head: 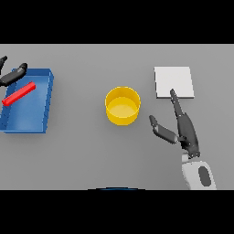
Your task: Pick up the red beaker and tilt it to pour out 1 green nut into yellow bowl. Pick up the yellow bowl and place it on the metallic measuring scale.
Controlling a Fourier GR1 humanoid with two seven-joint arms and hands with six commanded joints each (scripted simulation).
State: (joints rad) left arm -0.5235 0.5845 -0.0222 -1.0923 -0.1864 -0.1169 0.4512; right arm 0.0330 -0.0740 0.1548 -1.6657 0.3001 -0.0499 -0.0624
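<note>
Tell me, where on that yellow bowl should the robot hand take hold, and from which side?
Probably the rim on its right side. The yellow bowl stands upright with its open top facing up and a thin, bare wall, so thumb and fingers could pinch the rim. The right robot hand lies open just to its right, nearest; the left robot hand is far off by the blue tray.

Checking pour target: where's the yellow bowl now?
Head view: the yellow bowl stands mid-table, between the blue tray on its left and the scale to its upper right.
</note>
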